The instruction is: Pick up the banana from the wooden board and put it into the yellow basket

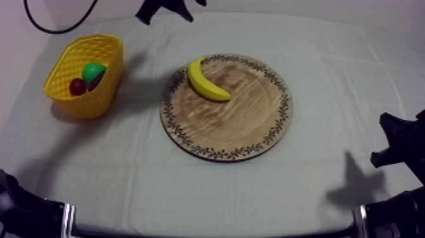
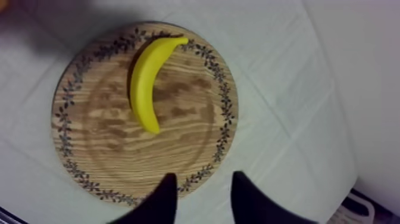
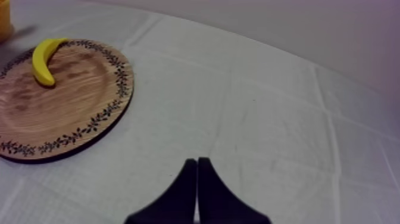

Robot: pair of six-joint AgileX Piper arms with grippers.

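Note:
A yellow banana [image 1: 207,81] lies on the far left part of the round wooden board [image 1: 234,120], which has a patterned rim. My left gripper [image 2: 202,196] is open and hangs above the board's edge [image 2: 119,149], apart from the banana [image 2: 146,83]. In the top view that gripper [image 1: 166,12] comes in at the back, above the table. My right gripper [image 3: 197,179] is shut on nothing, over bare cloth to the right of the board [image 3: 59,113] and far from the banana [image 3: 43,59]. It sits low at the right side [image 1: 398,142].
The yellow basket [image 1: 88,101] stands left of the board with a green fruit [image 1: 93,69] and a small red fruit [image 1: 77,86] inside. A black cable [image 1: 57,25] loops at the back left. Grey-white cloth covers the table.

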